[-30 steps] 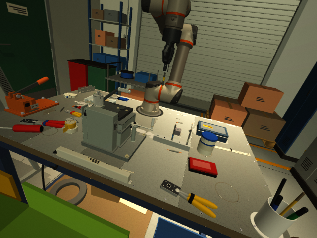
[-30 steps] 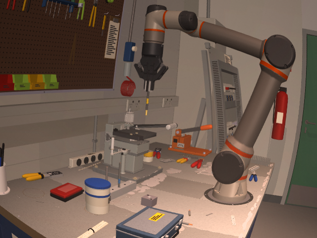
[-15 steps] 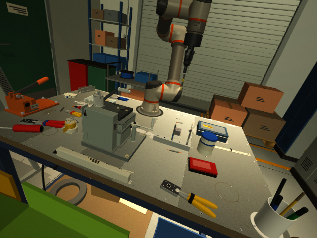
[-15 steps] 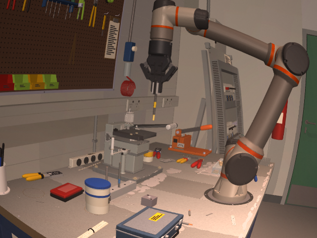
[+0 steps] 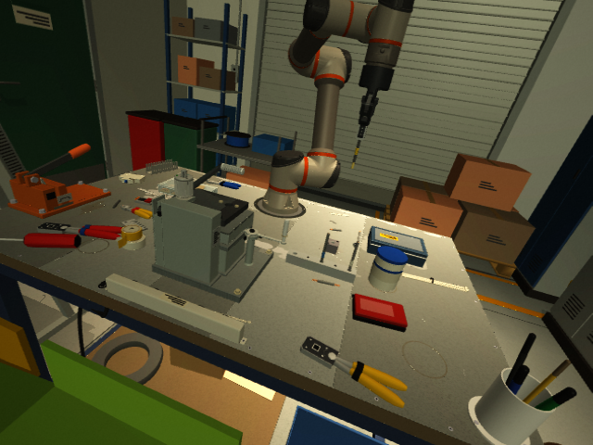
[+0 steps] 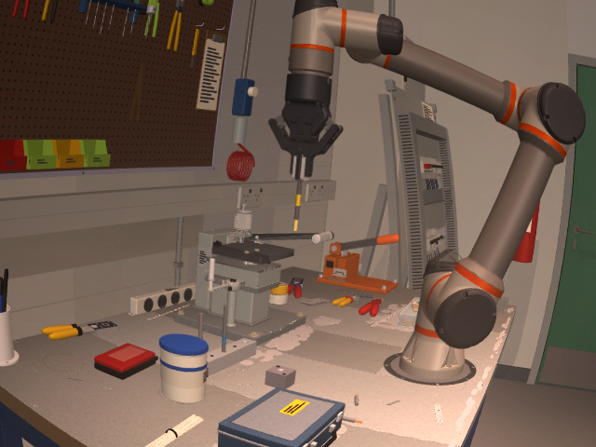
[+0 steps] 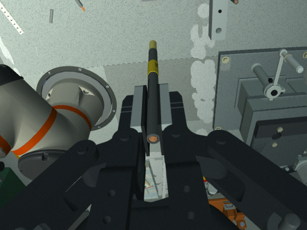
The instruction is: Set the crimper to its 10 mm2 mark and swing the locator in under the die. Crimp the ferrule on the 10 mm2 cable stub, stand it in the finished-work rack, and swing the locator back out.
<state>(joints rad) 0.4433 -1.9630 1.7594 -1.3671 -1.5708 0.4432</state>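
The upper part of the black cable stub (image 7: 152, 94) is hidden between the fingers; the stub hangs straight down, clamped in my closed gripper (image 6: 300, 167), with a yellow band and a brass-coloured ferrule at its lower tip (image 6: 296, 211) (image 5: 356, 152). It hangs high above the bench, between the arm's base and the grey crimper (image 5: 203, 234) (image 6: 240, 276). The crimper's long handle (image 6: 289, 236) lies level, and a small locator arm (image 7: 275, 79) (image 5: 266, 237) sticks out at the crimper's side. The finished-work rack (image 5: 322, 261) (image 6: 226, 351), a grey bar with holes, holds two other stubs upright.
A blue-lidded tub (image 5: 387, 268) and a blue case (image 5: 397, 245) stand beside the rack, with a red pad (image 5: 380, 311) and yellow-handled pliers (image 5: 359, 371) nearer the front edge. An orange lever press (image 5: 50, 189), screwdrivers and tape crowd the bench's far left.
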